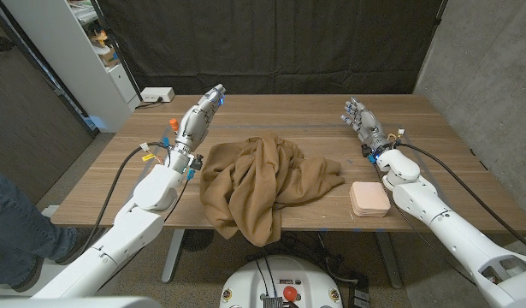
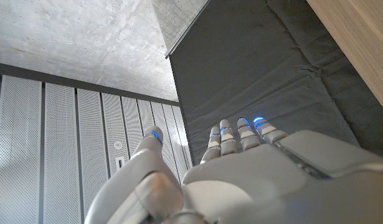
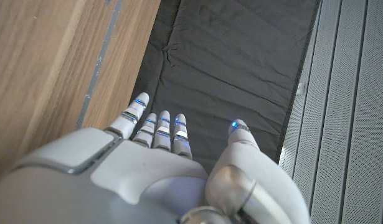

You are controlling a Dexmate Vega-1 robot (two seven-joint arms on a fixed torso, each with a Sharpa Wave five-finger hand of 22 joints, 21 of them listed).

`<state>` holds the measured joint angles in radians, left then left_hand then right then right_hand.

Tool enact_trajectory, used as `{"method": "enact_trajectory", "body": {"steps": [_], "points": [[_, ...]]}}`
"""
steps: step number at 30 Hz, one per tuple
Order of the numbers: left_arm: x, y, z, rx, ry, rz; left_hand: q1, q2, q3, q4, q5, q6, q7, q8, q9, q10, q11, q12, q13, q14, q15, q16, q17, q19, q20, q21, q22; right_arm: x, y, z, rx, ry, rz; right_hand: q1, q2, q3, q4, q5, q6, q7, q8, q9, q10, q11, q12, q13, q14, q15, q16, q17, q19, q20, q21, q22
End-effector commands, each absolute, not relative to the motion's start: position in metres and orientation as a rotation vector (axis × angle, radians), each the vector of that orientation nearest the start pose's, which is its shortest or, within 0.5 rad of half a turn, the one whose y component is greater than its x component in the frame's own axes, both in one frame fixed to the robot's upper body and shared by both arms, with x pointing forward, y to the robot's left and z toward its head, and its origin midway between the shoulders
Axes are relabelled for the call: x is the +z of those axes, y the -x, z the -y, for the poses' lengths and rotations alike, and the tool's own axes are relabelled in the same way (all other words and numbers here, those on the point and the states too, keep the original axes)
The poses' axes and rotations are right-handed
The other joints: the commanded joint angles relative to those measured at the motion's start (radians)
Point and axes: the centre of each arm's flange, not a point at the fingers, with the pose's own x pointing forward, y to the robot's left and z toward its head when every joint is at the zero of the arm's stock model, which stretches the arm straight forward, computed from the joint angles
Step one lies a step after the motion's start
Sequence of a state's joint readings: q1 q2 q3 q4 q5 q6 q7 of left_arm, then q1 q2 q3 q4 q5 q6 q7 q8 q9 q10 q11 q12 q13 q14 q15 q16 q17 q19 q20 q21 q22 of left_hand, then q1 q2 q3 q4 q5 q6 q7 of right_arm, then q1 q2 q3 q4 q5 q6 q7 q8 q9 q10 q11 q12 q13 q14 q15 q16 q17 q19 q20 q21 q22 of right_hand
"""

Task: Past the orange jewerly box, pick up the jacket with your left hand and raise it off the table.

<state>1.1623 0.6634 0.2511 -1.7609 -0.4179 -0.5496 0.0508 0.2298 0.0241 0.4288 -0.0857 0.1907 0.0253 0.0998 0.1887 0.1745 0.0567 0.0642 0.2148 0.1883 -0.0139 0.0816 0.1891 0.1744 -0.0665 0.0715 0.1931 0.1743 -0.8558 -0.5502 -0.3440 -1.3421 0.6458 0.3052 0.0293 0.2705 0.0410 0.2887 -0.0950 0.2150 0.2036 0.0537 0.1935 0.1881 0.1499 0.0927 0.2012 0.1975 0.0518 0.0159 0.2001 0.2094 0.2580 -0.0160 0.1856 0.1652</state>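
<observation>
Jacket (image 1: 267, 182) heaped mid-table, its hem spilling over the near edge.
I see bare wood between it and my left hand (image 1: 204, 109), fingers apart, empty; box (image 1: 369, 198) beside it; right hand (image 1: 362, 120) spread, empty.

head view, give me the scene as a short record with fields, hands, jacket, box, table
table: wooden table, black curtain behind it
jacket: brown jacket, crumpled in a heap at the table's middle, one part hanging over the near edge
box: pale orange jewelry box, lid shut, on the table to the jacket's right, apart from it
left hand: left hand open, fingers straight, beyond the jacket's left side, holding nothing
right hand: right hand open, fingers apart, beyond the box, holding nothing
task state: jacket not yet grasped, lying on the table
</observation>
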Motion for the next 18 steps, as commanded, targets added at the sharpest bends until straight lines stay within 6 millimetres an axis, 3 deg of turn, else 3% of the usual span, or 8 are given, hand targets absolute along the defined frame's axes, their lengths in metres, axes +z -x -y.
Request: {"method": "enact_trajectory", "body": {"steps": [1, 18], "points": [[-0.008, -0.500, -0.263, -0.300, -0.201, 0.993, 0.008, 0.001, 0.004, -0.005, 0.001, 0.003, 0.003, 0.003, 0.003, 0.006, 0.004, 0.005, 0.003, 0.006, -0.001, 0.003, 0.005, 0.005, 0.004, 0.006, 0.005, -0.010, -0.638, 0.310, 0.191, -0.009, 0.646, 0.005, 0.005, 0.002, -0.009, 0.003, 0.009, -0.002, 0.004, 0.003, 0.011, -0.002, 0.003, 0.002, 0.008, -0.002, 0.005, 0.003, 0.009, -0.001, 0.007, 0.006], [-0.009, -0.488, -0.263, -0.286, -0.273, 0.992, 0.010, 0.002, 0.004, -0.008, 0.000, 0.004, 0.002, 0.002, 0.003, 0.007, 0.004, 0.004, 0.003, 0.006, -0.003, 0.002, 0.005, 0.004, 0.005, 0.006, 0.005, -0.006, -0.636, 0.310, 0.193, -0.005, 0.657, 0.004, 0.005, 0.002, -0.009, 0.003, 0.009, -0.003, 0.004, 0.003, 0.011, -0.001, 0.003, 0.002, 0.009, -0.001, 0.006, 0.003, 0.009, 0.000, 0.006, 0.006]]}}
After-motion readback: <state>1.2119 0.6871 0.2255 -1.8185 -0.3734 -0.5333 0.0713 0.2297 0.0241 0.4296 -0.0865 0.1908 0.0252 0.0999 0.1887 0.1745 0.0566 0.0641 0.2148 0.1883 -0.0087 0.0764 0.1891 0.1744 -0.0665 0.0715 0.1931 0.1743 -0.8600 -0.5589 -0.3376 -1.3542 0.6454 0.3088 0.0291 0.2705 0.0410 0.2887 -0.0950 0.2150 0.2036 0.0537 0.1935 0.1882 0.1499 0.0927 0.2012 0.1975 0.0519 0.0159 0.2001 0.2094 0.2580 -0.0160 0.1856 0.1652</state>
